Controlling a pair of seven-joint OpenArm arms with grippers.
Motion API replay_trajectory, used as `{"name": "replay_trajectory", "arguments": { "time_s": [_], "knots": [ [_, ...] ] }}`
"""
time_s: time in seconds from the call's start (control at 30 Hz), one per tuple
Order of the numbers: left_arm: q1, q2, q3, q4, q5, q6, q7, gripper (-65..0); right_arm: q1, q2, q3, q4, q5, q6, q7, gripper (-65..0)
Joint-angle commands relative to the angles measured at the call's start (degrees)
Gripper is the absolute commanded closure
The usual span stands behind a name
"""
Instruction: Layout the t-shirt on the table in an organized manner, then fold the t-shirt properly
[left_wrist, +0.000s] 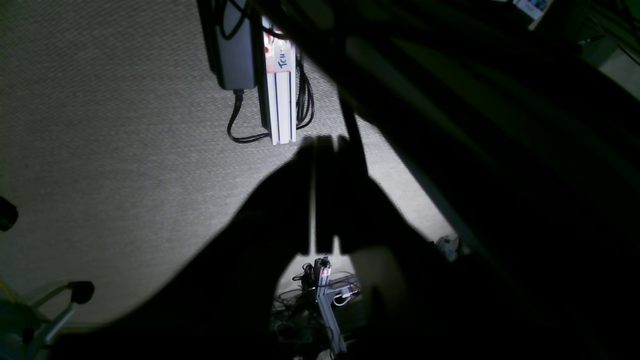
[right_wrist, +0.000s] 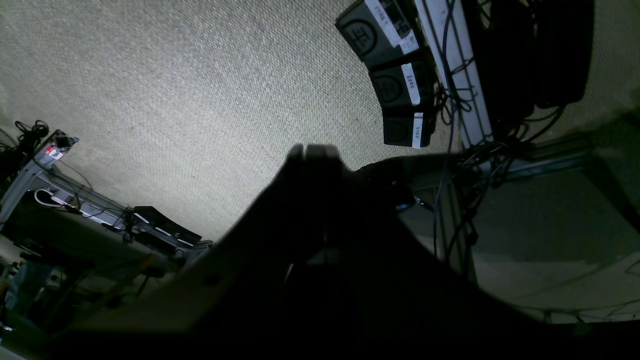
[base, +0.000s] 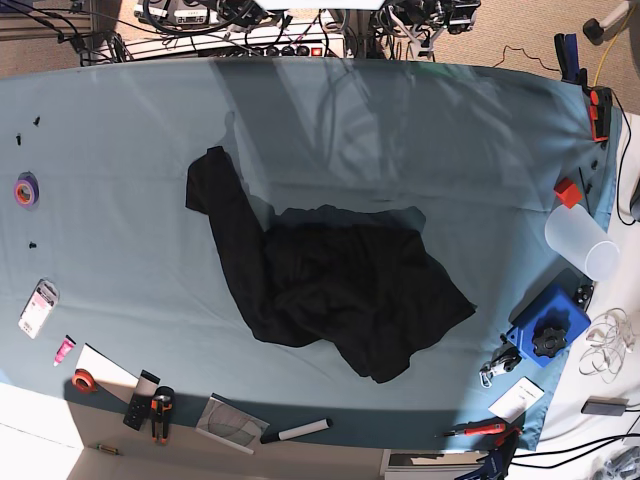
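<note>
The black t-shirt (base: 330, 285) lies crumpled in the middle of the teal table (base: 120, 150). One part stretches up to the left and its printed graphic is hidden. Neither arm shows in the base view. In the left wrist view my left gripper (left_wrist: 322, 140) is a dark silhouette over grey carpet, its jaws together with only a thin slit of light between them, holding nothing. In the right wrist view my right gripper (right_wrist: 312, 147) is also a dark silhouette over carpet, its jaws together and empty. The t-shirt shows in neither wrist view.
A purple tape roll (base: 25, 189) and a red tape roll (base: 84, 380) lie at the left edge. A marker (base: 296, 432) lies at the front. A clear cup (base: 582, 243), a red block (base: 568, 192) and a blue box (base: 548, 325) are at the right. Cables and power bricks (right_wrist: 395, 90) lie on the floor.
</note>
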Motion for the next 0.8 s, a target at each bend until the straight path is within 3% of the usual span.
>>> {"name": "replay_trajectory", "arguments": {
  "time_s": [0.0,0.77],
  "knots": [
    [0.3,0.9,0.0,0.2,-0.5,-1.3,0.5,0.0,-0.2,0.2,0.1,0.3,0.1,0.3,-0.7,0.0],
    [0.3,0.5,0.0,0.2,-0.5,-1.3,0.6,0.0,-0.2,0.2,0.1,0.3,0.1,0.3,-2.9,0.0]
  ]
}}
